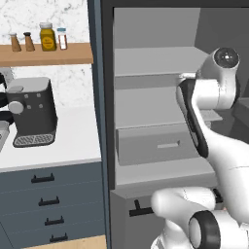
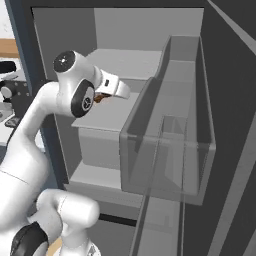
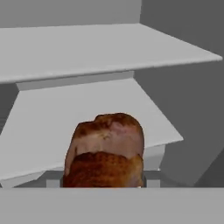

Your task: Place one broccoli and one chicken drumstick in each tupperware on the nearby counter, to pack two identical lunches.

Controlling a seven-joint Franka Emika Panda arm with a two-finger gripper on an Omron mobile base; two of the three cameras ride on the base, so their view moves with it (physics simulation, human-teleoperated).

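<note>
A reddish-brown chicken drumstick (image 3: 105, 151) looms close in the hand view, its plump end toward the camera. My gripper (image 3: 103, 180) is shut on it and carries it above a grey fridge shelf (image 3: 87, 118). The drumstick hides the fingertips. In the right base view the drumstick (image 2: 102, 98) peeks out as a brown spot under the white hand, where the gripper (image 2: 104, 96) reaches into the open fridge. The white counter (image 1: 73, 141) lies left of the fridge. Broccoli and tupperware are out of view.
The fridge interior has stacked grey shelves (image 1: 151, 63) and a drawer (image 1: 155, 146). Its open door, with clear bins (image 2: 170, 150), stands close on the right. A dark coffee machine (image 1: 31, 112) sits on the counter under a wooden shelf (image 1: 46, 53) with jars.
</note>
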